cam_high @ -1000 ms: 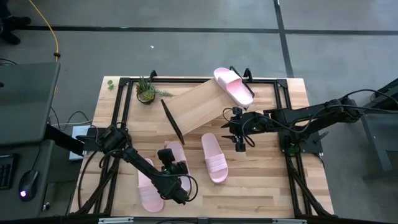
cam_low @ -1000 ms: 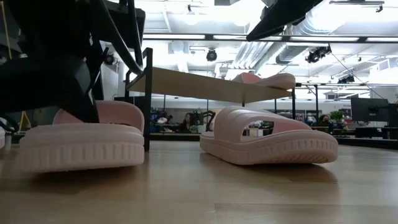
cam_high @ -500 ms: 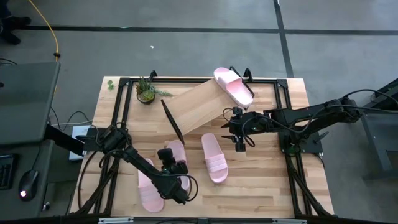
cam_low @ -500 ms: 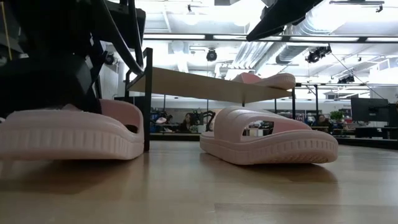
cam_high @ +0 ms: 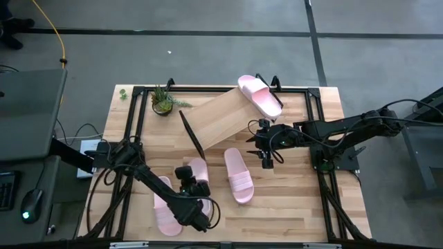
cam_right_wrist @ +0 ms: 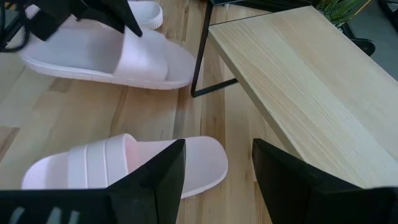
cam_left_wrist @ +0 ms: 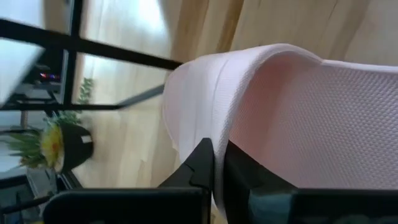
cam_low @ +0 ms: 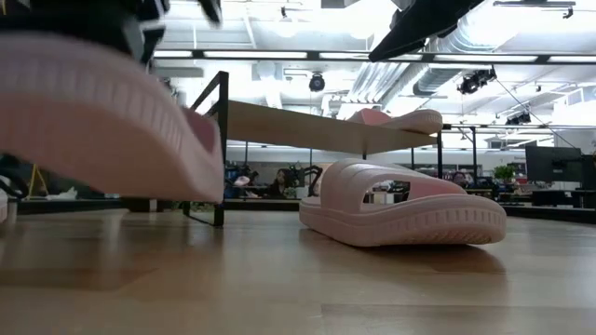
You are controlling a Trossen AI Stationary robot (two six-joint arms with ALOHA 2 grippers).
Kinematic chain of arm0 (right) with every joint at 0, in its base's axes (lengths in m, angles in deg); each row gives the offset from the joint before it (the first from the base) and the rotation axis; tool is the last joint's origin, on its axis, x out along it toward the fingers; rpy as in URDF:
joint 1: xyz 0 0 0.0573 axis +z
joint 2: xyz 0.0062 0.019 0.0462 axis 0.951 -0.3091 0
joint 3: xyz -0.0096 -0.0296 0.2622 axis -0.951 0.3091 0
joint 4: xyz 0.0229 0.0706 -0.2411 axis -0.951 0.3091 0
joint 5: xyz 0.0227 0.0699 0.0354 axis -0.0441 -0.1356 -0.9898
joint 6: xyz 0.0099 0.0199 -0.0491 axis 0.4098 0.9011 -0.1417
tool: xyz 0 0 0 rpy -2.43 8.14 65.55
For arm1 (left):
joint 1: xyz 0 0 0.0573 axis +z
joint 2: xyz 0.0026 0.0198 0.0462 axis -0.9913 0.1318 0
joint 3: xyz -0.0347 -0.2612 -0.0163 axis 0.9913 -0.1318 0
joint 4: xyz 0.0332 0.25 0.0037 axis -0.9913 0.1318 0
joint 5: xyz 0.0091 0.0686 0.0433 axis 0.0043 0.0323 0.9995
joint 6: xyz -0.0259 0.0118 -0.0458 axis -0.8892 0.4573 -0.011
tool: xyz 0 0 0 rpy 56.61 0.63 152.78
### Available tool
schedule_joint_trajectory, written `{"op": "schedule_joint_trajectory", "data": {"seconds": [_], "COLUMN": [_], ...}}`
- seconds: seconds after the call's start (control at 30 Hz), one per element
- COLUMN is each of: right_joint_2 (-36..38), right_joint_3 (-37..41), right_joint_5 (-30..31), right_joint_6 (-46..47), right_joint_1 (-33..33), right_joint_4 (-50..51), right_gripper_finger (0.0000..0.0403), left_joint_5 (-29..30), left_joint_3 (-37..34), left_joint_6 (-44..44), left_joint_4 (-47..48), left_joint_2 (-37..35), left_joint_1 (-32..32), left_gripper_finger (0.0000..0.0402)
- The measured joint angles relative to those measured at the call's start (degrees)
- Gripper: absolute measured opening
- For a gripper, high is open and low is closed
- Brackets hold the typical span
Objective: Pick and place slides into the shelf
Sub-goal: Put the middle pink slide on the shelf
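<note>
Open-plan lab, grey floor, ceiling lights visible past the light-wood tabletop [cam_high: 291,200] in its black frame. Landmark for all positions: the light-wood shelf board in a thin black metal frame [cam_high: 218,121], set at an angle toward the far side of the table.

Risks, largest first:
- The left gripper [cam_high: 190,190] is clenched on the wide strap of one pale pink slip-on sandal [cam_low: 102,116], near-left of the shelf. Low view shows this sandal off the table and tilted. The grip looks thin, on the strap edge only; judgement: the sole may swing or slip out on the way across.
- The shelf's black frame edge stands between the held sandal and the board; a low carry could catch the sole on it.
- The board is turned at an angle, so a sandal let go on it may sit askew.
- Second sandal on the table [cam_high: 166,207], just left of the held one, could be nudged.

Right gripper [cam_right_wrist: 217,168]: jaws apart, holding nothing, hovering just off the shelf's near-right corner above a third sandal [cam_high: 239,175] lying flat near the shelf.

Fourth sandal [cam_high: 260,95] already rests on the shelf's far-right end. All are matching, one ribbed-edged oval sole, textured strap.
</note>
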Motion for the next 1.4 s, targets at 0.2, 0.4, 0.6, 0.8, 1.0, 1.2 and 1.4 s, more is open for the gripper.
{"op": "schedule_joint_trajectory", "data": {"seconds": [0.2, 0.4, 0.6, 0.8, 1.0, 1.2, 1.4], "right_joint_2": [0.0, 0.0, 0.0, 0.0, 0.0, 0.0, 0.0], "right_joint_3": [0.0, 0.0, 0.0, 0.0, 0.0, -2.1, -4.3], "right_joint_5": [0.0, 3.3, 9.8, 15.4, 20.9, 23.7, 26.3], "right_joint_6": [0.0, -0.2, -3.3, -5.2, -7.6, -6.9, -3.4], "right_joint_1": [0.0, 0.9, 3.9, 6.2, 8.5, 11.0, 14.1], "right_joint_4": [0.0, 0.1, 0.6, 0.5, 0.5, 1.2, 1.3], "right_gripper_finger": [0.0177, 0.0177, 0.0177, 0.0177, 0.0177, 0.0177, 0.0177], "left_joint_5": [2.3, 3.9, 6.0, 8.6, 11.2, 12.5, 12.7], "left_joint_3": [4.3, 6.4, 6.4, 6.4, 6.4, 6.4, 6.4], "left_joint_6": [0.5, 3.9, 5.6, 5.9, 6.9, 8.0, 10.9], "left_joint_4": [2.2, 2.2, 2.2, 2.2, 2.2, 2.2, 2.0], "left_joint_2": [0.0, -0.1, -1.4, -5.0, -8.5, -11.0, -11.4], "left_joint_1": [-1.1, -0.9, -0.9, -0.9, -0.9, 0.0, 2.6], "left_gripper_finger": [0.0011, 0.0007, 0.0005, 0.0007, 0.0004, 0.0006, 0.0004]}}
